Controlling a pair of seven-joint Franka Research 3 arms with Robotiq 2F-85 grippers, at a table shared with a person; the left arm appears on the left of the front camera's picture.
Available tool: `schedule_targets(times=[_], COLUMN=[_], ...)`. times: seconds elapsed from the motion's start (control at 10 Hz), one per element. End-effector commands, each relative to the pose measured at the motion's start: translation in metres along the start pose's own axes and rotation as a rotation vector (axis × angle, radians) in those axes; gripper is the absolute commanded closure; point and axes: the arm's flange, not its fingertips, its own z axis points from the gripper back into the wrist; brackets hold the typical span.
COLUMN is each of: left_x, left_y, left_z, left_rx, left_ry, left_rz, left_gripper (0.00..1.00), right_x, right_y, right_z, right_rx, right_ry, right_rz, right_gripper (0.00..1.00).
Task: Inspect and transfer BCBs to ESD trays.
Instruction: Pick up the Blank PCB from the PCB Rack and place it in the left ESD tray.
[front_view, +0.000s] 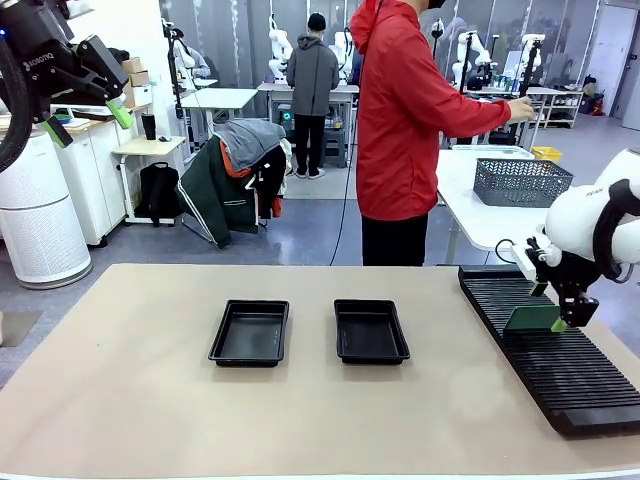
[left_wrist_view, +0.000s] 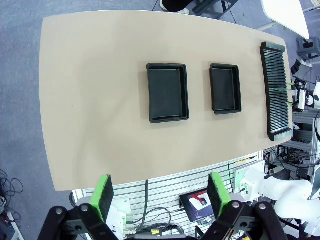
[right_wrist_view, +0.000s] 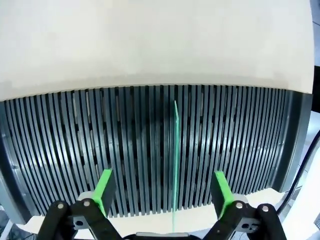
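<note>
The thin pale-green rectangular board (right_wrist_view: 175, 165) stands upright in the black ribbed slotted rack (right_wrist_view: 75, 150) — probably light, stiff, fragile (pinch its faces near the top edge). The right tool (right_wrist_view: 163, 184) above it and the left tool (left_wrist_view: 161, 194) both gape empty.

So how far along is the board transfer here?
Nothing done yet: both ESD trays are empty. In hand: the open right gripper straddles the one BCB standing in the rack, ungripped. Remaining: grasp, inspect, place it in a tray. The left gripper hangs open, high.
</note>
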Motion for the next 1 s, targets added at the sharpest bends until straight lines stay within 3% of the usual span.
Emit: schedule_targets(times=[0.0, 0.9], left_x=[-0.0002, -0.0002], left_y=[0.0, 0.0], left_z=[-0.0005, -0.0005], left_rx=[-0.004, -0.004], left_ry=[0.0, 0.0], left_rz=[0.001, 0.001], left_gripper=[0.0, 0.0], right_x=[0.0004, -0.0041], right_y=[0.0014, -0.0045], right_z=[0.0052, 0.0012], right_rx=[-0.001, 0.002], right_ry=[0.012, -0.001], right_rz=[0.003, 0.0], right_gripper=[0.0, 0.0])
